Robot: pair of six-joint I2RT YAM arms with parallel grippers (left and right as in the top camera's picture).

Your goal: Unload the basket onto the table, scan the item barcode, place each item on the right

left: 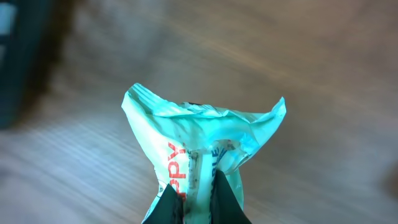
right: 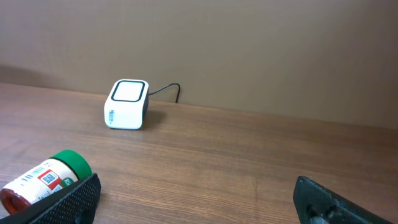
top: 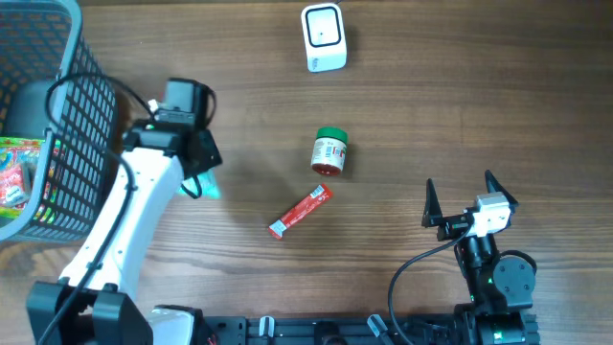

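Note:
My left gripper (top: 198, 180) is shut on a crinkled teal snack packet (top: 210, 189) with red lettering, just right of the basket. In the left wrist view the packet (left: 199, 134) fans out above the gripper (left: 196, 182), whose dark fingers pinch its lower end. No barcode shows on it. The white barcode scanner (top: 323, 36) sits at the table's far middle, well away from the packet; it also shows in the right wrist view (right: 127, 103). My right gripper (top: 460, 190) rests at the front right, open and empty (right: 196, 202).
A green-lidded spice jar (top: 330, 153) lies mid-table, seen too at the right wrist view's left edge (right: 43, 177). A red stick packet (top: 300, 212) lies in front of it. A dark plastic basket (top: 57, 115) with colourful packets (top: 14, 172) stands at the left edge.

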